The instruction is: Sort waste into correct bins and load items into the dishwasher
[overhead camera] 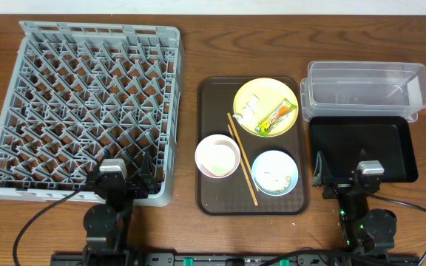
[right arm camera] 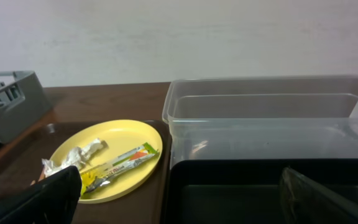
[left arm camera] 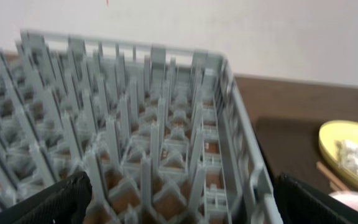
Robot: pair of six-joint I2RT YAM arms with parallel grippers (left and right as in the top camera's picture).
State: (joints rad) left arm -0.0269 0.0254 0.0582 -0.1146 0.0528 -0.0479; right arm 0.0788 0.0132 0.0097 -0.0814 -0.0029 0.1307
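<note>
Nothing looks sorted yet. The yellow plate (overhead camera: 266,97) carries a printed wrapper (overhead camera: 276,118) and a crumpled scrap (overhead camera: 250,109). It sits on the brown tray (overhead camera: 211,198) with the white bowl (overhead camera: 217,157), the small blue dish (overhead camera: 275,172) and the chopsticks (overhead camera: 241,159). The tray lies on the table between the grey dishwasher rack (overhead camera: 87,103) on the left and the clear bin (overhead camera: 364,85) and black bin (overhead camera: 361,148) on the right. The left jaws hang wide apart and empty over the rack's near edge, and the right jaws, likewise apart and empty, hang over the black bin's near edge. The likely trouble is the waste: both pieces are thin and lie low on a slick plate, so a pinch may skid off or drag the plate along. The chopsticks lie close against the bowl, so a careless reach could nudge it or lift only one stick. Loading the plate before clearing it would tip litter into the rack.
</note>
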